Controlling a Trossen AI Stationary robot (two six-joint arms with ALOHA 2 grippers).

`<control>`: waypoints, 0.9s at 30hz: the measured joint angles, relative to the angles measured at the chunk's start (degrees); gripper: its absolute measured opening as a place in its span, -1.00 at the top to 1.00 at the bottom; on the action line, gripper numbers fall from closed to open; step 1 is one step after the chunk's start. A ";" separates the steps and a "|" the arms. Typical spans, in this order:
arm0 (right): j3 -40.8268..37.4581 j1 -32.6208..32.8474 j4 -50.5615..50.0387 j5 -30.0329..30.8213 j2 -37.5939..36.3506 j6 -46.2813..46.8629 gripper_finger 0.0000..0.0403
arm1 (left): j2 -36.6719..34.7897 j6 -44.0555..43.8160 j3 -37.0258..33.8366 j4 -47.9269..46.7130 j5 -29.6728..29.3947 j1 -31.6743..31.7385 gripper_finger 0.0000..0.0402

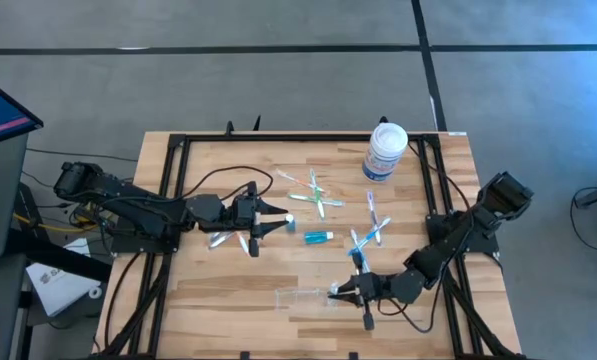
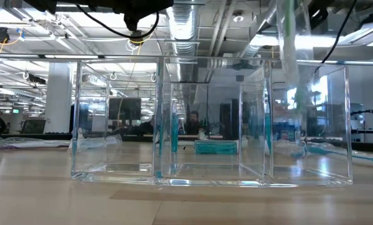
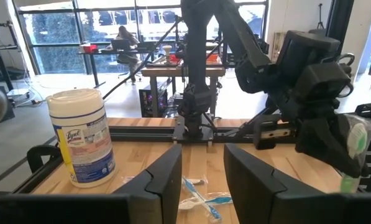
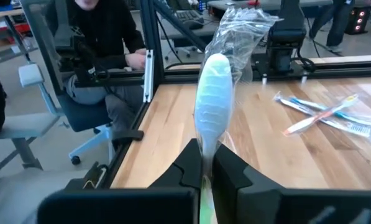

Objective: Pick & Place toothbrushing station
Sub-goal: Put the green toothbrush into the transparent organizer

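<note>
My right gripper (image 1: 340,293) is shut on a green-and-white toothbrush in a clear wrapper (image 4: 213,93), which stands upright at the right end of the clear tray (image 1: 303,297). In the low view, the toothbrush (image 2: 287,37) rises above the tray's right compartment (image 2: 308,125). Loose toothbrushes (image 1: 314,195) (image 1: 371,232) and a short teal tube (image 1: 318,237) lie on the table's middle. My left gripper (image 1: 276,222) hovers open over the table's left part, pointing level at them, with nothing between its fingers (image 3: 166,180). My right gripper pinches the wrapped toothbrush's handle (image 4: 205,158) between its two fingers, coming nearly level from the table's right side. The fingers lie across the brush. It stands upright with its bristle head (image 4: 214,87) up; its lower end is hidden below the fingers.
A big white tub with a blue label (image 1: 386,150) stands at the far right of the table. Two pale wrapped items (image 1: 223,240) lie just under my left arm. A black frame (image 1: 168,200) borders the table. People sit in the room beyond it.
</note>
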 joint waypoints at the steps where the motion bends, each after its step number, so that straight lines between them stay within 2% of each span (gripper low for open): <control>1: 0.04 -0.03 0.52 -0.01 0.62 0.19 0.96 | 0.02 0.00 0.00 0.00 -0.19 0.00 0.44; 6: -0.07 -0.78 1.67 0.12 3.22 0.95 0.94 | 0.02 0.00 0.00 -0.04 -0.19 0.00 0.44; 11: -0.04 -1.32 1.52 -0.10 3.21 1.30 0.98 | 0.02 -0.02 0.00 -0.04 -0.19 0.00 0.44; 17: -0.04 -1.16 1.37 -0.27 3.21 1.31 0.89 | 0.02 0.00 0.00 -0.06 -0.15 0.00 0.44; 24: -0.04 -1.17 1.13 -0.27 3.21 1.31 0.97 | 0.02 0.00 0.00 -0.07 -0.13 0.00 0.44; 27: -0.04 -1.17 0.12 -0.27 3.21 1.33 0.93 | 0.02 0.00 0.00 -0.08 -0.10 0.00 0.44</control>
